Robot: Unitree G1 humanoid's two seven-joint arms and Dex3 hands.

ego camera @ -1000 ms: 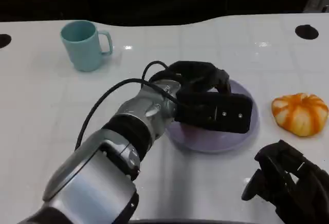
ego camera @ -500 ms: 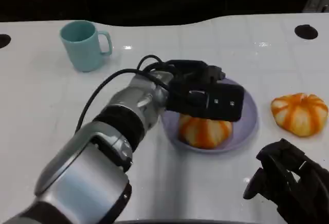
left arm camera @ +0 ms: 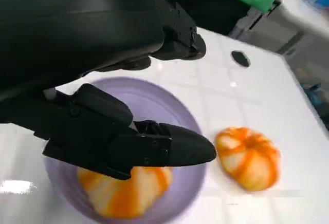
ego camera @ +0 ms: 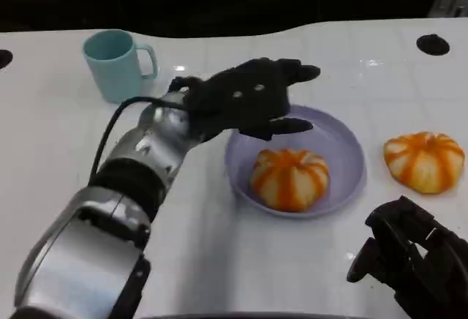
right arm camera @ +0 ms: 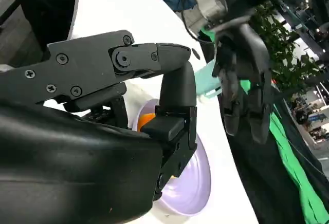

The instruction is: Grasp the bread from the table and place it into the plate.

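Note:
An orange-and-white striped bread [ego camera: 290, 178] lies in the lilac plate [ego camera: 344, 140] at the table's middle. A second, similar bread [ego camera: 424, 160] sits on the table to the right of the plate. My left hand [ego camera: 248, 98] hovers over the plate's far left rim with its fingers spread and nothing in them. The left wrist view shows its fingers [left arm camera: 154, 149] above the plate [left arm camera: 154, 100], with the bread [left arm camera: 123, 196] below them. My right hand [ego camera: 409, 257] rests at the near right, fingers loosely bent, holding nothing.
A teal mug [ego camera: 117, 63] stands at the far left of the white table. A dark round hole [ego camera: 433, 43] marks the far right of the tabletop. Bare table lies in front of the plate and between the mug and the plate.
My left hand has let go of the bread, which now lies in the plate. The hand has lifted and now hovers over the far left rim of the plate. My right hand has stayed put.

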